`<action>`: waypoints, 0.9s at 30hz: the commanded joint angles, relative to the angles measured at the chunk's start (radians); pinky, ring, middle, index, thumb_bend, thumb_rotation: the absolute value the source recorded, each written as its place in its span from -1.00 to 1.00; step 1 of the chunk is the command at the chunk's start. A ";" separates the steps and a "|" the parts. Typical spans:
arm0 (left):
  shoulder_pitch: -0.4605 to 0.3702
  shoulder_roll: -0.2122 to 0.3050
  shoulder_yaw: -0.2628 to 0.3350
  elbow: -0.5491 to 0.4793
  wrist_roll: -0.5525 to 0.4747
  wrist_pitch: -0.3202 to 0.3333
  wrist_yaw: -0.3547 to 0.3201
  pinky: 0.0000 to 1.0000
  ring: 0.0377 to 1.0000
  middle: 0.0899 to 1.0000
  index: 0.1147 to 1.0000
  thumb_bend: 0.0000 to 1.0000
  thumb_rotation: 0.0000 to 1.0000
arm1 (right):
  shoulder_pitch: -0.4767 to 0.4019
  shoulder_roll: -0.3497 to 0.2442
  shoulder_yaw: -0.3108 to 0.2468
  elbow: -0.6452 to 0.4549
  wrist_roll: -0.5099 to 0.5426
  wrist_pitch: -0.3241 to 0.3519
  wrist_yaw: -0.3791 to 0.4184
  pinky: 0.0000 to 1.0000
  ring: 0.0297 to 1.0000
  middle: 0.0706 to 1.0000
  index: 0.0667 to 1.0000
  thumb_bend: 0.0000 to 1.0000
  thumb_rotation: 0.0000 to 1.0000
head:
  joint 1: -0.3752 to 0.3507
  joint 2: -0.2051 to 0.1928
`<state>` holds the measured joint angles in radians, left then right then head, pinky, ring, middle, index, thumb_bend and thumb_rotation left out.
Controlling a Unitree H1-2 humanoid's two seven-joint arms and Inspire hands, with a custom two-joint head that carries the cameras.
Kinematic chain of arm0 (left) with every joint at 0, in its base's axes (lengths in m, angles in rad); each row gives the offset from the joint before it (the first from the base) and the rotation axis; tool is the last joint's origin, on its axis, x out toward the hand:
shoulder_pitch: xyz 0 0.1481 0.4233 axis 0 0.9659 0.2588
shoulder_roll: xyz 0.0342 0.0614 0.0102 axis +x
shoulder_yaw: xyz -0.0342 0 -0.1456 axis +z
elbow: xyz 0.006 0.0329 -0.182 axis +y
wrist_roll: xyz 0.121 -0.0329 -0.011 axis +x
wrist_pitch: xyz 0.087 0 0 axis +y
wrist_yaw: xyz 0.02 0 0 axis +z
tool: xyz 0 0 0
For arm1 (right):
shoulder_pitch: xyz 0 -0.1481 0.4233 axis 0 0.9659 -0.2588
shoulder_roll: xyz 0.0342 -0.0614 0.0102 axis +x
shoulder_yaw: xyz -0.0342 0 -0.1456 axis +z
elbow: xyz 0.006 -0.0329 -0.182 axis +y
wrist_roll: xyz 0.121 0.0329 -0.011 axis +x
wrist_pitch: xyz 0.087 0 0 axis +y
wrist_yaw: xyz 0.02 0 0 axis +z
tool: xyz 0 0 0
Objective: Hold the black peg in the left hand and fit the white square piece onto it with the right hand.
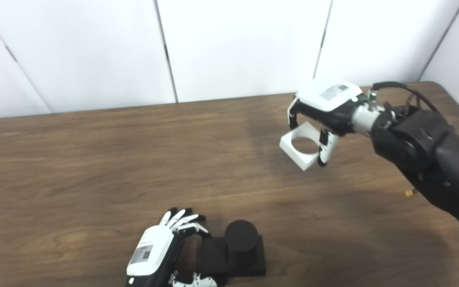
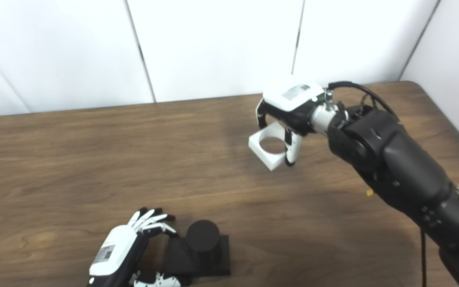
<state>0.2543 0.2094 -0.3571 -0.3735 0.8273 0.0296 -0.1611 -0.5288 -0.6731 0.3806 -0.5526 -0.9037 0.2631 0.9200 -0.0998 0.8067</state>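
1. holding the white square piece (image 1: 302, 146) clear of the table (image 1: 94, 159), the right hand (image 1: 323, 107) has its fingers curled over the piece's far edge and its thumb against the near side; the round hole faces roughly upward, a little tilted.
2. the black peg (image 1: 240, 239) stands upright on its flat black base (image 1: 233, 261) near the table's front edge, well apart from the piece, down and to the left of the right hand.
3. the left hand (image 1: 161, 249) is just beside the base, fingers spread around its left edge; whether it grips firmly i cannot tell.
4. the peg's long axis is vertical, so the hole probably needs to be brought above it and levelled.
5. the piece looks like smooth, hard white plastic, thin-walled; the peg is a matte black cylinder; the table is brown woodgrain.
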 commanded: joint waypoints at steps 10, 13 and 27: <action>-0.031 -0.006 -0.009 0.002 0.028 0.040 -0.058 1.00 0.84 0.62 -0.17 0.04 -0.91 | -0.041 0.170 -0.015 -0.271 -0.013 0.002 0.229 0.62 0.74 0.49 -0.11 0.05 -0.73 | -0.003 0.058; -0.035 -0.007 -0.007 0.000 0.029 0.045 -0.065 1.00 0.84 0.62 -0.17 0.04 -0.91 | -0.030 0.209 -0.021 -0.298 -0.003 -0.012 0.245 0.60 0.73 0.48 -0.11 0.05 -0.73 | -0.002 0.070; -0.049 -0.009 -0.006 -0.005 0.030 0.056 -0.079 1.00 0.84 0.62 -0.17 0.04 -0.91 | -0.045 0.315 0.033 -0.384 -0.026 0.052 0.347 0.61 0.73 0.47 -0.11 0.05 -0.74 | 0.008 0.104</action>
<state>0.2138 0.1992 -0.3585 -0.3797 0.8456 0.0659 -0.2134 -0.5304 -0.3625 0.4267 -0.9078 -0.9290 0.2761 1.1782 -0.0920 0.9066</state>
